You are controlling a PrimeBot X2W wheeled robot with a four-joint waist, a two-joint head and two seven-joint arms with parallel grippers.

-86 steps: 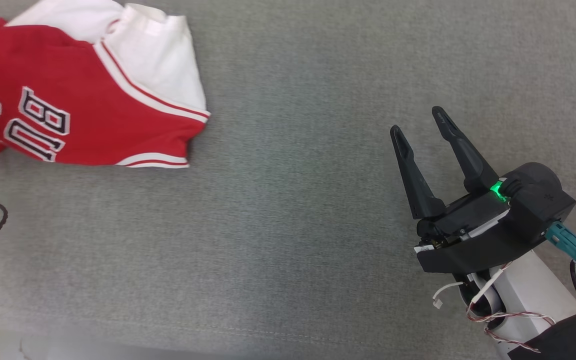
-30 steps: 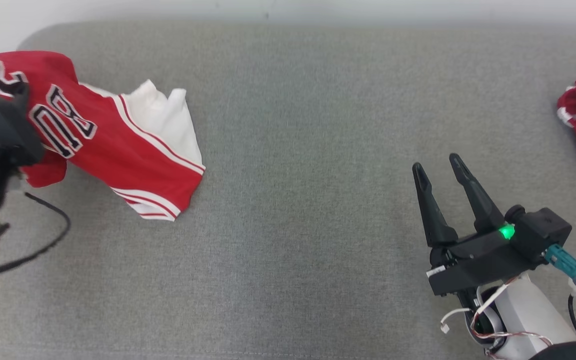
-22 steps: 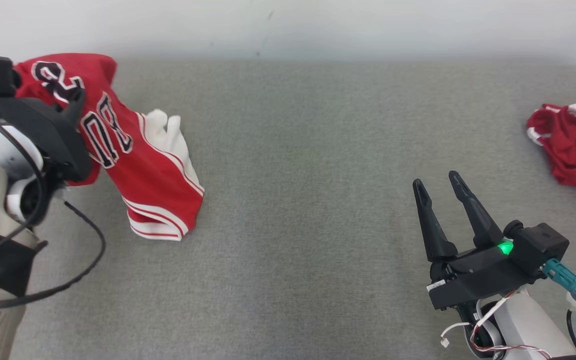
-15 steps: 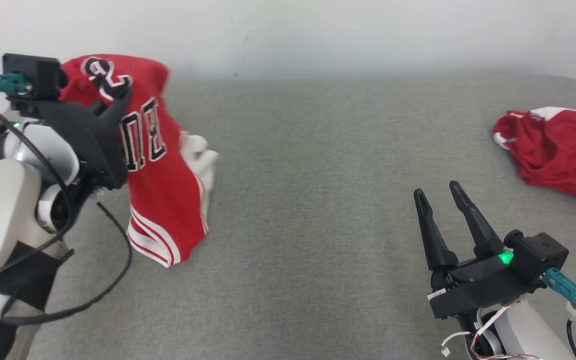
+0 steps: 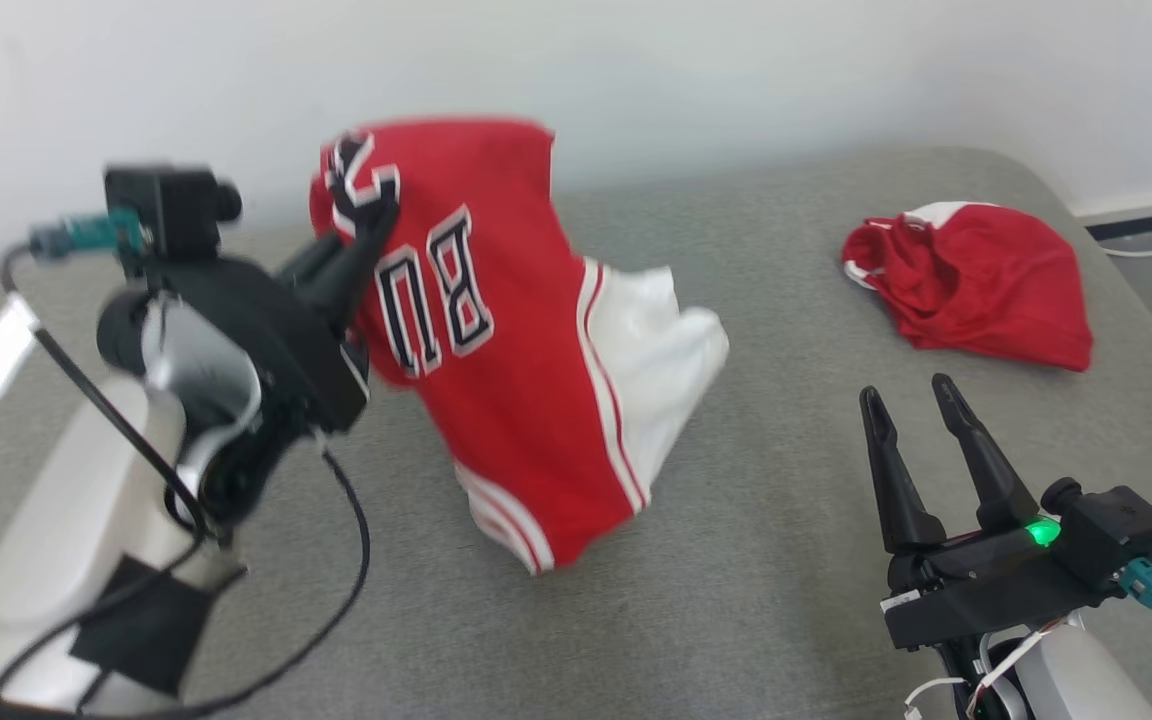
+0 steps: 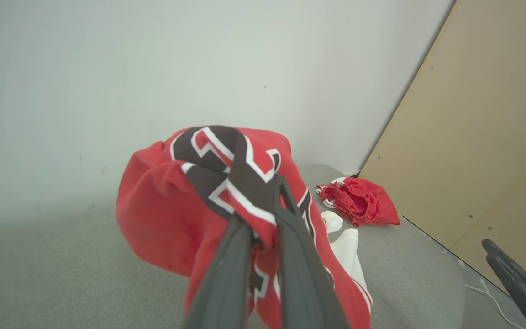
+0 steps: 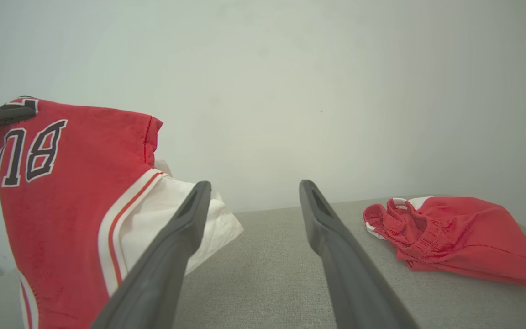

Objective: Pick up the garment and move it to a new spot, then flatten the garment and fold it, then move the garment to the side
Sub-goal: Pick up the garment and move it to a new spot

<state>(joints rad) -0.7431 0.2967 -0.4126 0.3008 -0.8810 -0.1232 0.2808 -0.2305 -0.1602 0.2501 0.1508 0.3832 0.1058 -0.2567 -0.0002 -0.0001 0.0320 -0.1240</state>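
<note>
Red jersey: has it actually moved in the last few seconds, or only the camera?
Yes. The jersey lay flat on the grey cushion; now it hangs lifted upward from it, clamped in the left pincer.

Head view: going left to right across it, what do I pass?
left claw → jersey → shorts. The right claw sits below the shorts in that view, so it has no clear place.

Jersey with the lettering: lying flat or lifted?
Lifted. The left pincer is shut on the jersey near its top, and the cloth hangs down crumpled. Whether its hem touches the grey cushion, cannot tell.
</note>
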